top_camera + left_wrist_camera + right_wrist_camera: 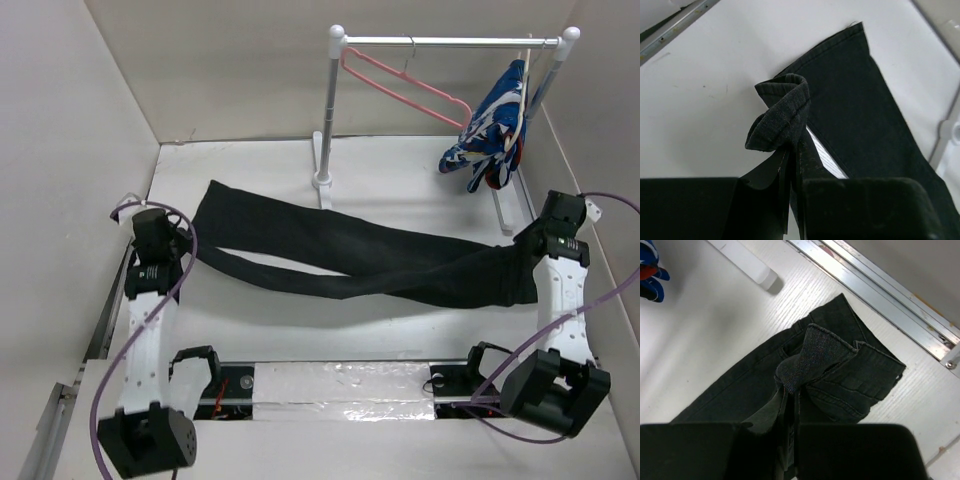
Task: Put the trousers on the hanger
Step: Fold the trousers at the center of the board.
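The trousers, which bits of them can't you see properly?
- Top view: the waist end of the trousers is hidden under the right arm.
- Right wrist view: the right gripper has its fingertips buried in bunched cloth.
- Left wrist view: the left gripper covers part of the hem.

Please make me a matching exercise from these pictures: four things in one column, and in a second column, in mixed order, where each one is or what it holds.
Column one:
1. the trousers
2. the hanger
3. the patterned garment
4. the left gripper

Column two:
A. hangs at the right end of the rail
B. pinches a fold of a leg hem
C. lies stretched across the table
D. hangs bare on the rail, left of the other garment

Pairs: 1-C, 2-D, 3-A, 4-B.
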{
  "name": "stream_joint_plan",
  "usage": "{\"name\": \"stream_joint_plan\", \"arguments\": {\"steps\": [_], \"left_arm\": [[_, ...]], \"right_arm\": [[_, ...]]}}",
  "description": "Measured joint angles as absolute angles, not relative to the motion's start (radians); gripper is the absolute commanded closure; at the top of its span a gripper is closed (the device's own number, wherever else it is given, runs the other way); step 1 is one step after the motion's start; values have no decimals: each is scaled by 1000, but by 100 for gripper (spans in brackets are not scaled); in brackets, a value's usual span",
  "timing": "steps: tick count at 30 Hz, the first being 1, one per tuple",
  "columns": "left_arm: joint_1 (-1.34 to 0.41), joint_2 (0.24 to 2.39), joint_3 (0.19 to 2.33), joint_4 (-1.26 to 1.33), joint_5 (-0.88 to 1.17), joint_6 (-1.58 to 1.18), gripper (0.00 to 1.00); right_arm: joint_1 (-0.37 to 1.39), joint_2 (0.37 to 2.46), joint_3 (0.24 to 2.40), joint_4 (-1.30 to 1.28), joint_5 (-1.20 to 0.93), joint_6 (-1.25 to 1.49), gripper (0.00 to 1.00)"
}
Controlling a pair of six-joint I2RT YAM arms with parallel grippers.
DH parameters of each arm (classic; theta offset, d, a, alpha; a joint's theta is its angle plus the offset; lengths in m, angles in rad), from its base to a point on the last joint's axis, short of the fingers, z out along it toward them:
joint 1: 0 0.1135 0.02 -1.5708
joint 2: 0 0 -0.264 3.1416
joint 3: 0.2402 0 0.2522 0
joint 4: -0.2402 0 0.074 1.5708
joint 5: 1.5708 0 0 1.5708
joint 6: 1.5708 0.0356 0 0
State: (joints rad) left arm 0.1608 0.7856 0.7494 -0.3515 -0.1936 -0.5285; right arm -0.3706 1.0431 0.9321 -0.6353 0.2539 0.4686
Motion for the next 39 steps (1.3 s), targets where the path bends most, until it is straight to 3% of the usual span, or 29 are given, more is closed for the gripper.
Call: {"name": "stream_joint_plan", "arguments": {"steps": [11, 26, 36, 39], "left_arm": [[132, 1073, 859, -315, -293, -546, 100], [109, 1560, 1158, -307, -425, -551, 100], [96, 1769, 1411, -313, -428, -539, 100], [92, 1845, 1493, -299, -426, -532, 95]], "right_arm": [[-326, 1198, 1068, -611, 238, 472, 100], [-329, 1391, 1149, -561, 217, 458, 100], [-331, 1550, 1240, -541, 180, 457, 100], [-324, 1600, 1258, -527, 169, 469, 99]]}}
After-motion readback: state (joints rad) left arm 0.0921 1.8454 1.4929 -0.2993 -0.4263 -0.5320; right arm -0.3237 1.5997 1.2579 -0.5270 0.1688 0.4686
